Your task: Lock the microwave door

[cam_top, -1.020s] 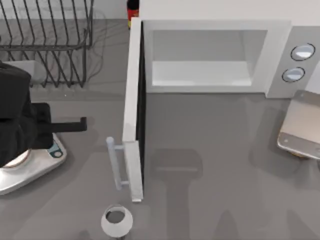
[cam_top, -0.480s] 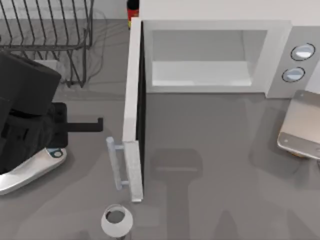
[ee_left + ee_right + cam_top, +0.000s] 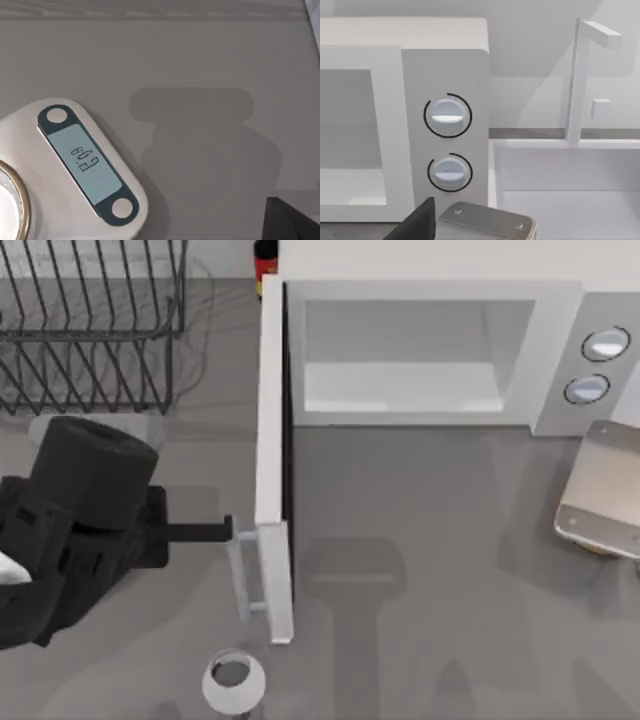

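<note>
Microwave door (image 3: 271, 420) stands wide open, swung out square to the white microwave body (image 3: 560, 350), its free edge toward the table's front; cavity exposed. My left gripper (image 3: 222, 531) sits at the door's outer face, tip against the top mount of the pale bar handle (image 3: 239, 575), apparently touching. I cannot tell whether its fingers are apart or together. Left wrist camera looks down on a kitchen scale (image 3: 85, 165). Right wrist camera faces the 2 knobs (image 3: 447, 116). A small cup (image 3: 233, 681) stands near the door's free edge.
</note>
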Tool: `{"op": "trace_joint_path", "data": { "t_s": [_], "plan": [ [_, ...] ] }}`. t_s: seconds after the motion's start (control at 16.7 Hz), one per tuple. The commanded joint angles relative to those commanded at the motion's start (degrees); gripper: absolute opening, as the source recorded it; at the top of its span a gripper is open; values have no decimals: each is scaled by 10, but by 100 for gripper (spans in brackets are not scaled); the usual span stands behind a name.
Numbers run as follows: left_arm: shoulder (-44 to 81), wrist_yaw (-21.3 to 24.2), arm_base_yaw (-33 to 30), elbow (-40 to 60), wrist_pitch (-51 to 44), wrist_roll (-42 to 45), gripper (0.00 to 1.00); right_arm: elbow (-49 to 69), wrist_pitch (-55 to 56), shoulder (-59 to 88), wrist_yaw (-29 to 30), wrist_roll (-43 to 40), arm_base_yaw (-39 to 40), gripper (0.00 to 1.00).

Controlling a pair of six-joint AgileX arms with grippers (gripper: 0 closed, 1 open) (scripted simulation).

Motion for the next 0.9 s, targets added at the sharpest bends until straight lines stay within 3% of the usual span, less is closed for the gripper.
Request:
{"op": "trace_joint_path", "data": {
  "t_s": [0.24,0.6,0.9],
  "plan": [
    [25,1,1,-60,81,2,0,0,0,0,0,0,0,100],
    [19,2,-12,-52,82,0,0,0,0,0,0,0,0,100],
    [116,-56,-107,27,58,-82,0,0,0,0,0,0,0,100]
  ]
}}
